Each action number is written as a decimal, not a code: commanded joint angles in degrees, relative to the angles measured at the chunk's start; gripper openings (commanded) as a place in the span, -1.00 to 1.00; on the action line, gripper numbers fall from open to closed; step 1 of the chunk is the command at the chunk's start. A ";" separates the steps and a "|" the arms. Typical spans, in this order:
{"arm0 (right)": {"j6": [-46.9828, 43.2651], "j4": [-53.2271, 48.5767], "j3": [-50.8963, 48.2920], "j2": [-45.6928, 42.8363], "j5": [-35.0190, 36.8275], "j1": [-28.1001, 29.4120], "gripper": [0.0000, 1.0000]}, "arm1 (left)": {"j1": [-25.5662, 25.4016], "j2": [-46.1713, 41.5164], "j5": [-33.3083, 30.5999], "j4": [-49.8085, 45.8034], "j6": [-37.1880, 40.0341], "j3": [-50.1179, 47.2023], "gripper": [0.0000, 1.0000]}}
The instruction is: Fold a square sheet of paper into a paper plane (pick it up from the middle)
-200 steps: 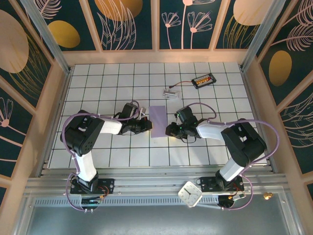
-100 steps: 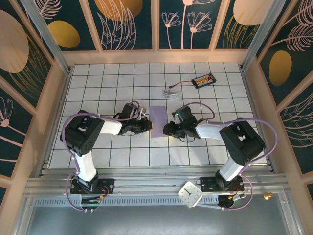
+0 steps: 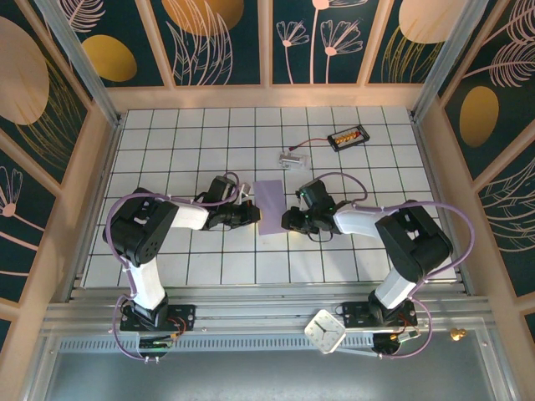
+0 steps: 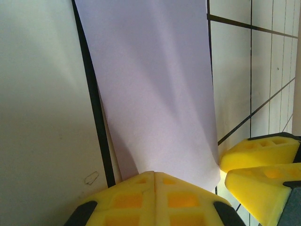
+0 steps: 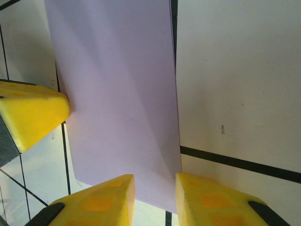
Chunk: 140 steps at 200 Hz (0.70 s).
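The square sheet of paper (image 3: 270, 207) lies on the white tiles as a narrow lavender rectangle, about one tile wide. My left gripper (image 3: 253, 214) is shut, its tips at the sheet's left edge. In the left wrist view the paper (image 4: 155, 84) runs under the joined yellow fingertips (image 4: 154, 178); whether it is pinched I cannot tell. My right gripper (image 3: 289, 220) is at the sheet's lower right edge. Its fingers (image 5: 101, 200) stand apart over the paper (image 5: 117, 84), with nothing gripped. The paper plane is out of view.
A clear plastic piece with a wire (image 3: 292, 158) and a small black device (image 3: 348, 137) lie on the tiles behind the paper. A white clock-like square (image 3: 324, 331) rests on the near rail. Wooden walls (image 3: 100, 159) border the tiled floor.
The right gripper has edged slightly left, closer to the paper's edge. The left gripper and the paper have stayed put.
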 commanded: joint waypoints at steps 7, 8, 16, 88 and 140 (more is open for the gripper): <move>-1.34 -1.08 1.18 0.70 1.22 0.63 -0.41 | -0.30 1.12 -1.34 -3.13 1.76 -1.24 -1.00; -1.38 -1.10 1.16 0.67 1.21 0.67 -0.41 | -0.30 1.12 -1.31 -3.11 1.77 -1.25 -1.00; -1.58 -1.04 1.14 0.04 1.04 0.73 -0.41 | -0.30 1.16 -1.23 -2.99 1.76 -1.27 -1.00; -2.61 -3.09 1.35 -0.87 2.32 0.08 -0.42 | -0.30 1.60 -1.18 -3.42 2.59 -1.04 -1.00; -2.01 -0.82 1.83 1.05 -0.72 0.48 -0.43 | -0.30 1.74 -1.81 -4.49 3.35 -0.74 -1.00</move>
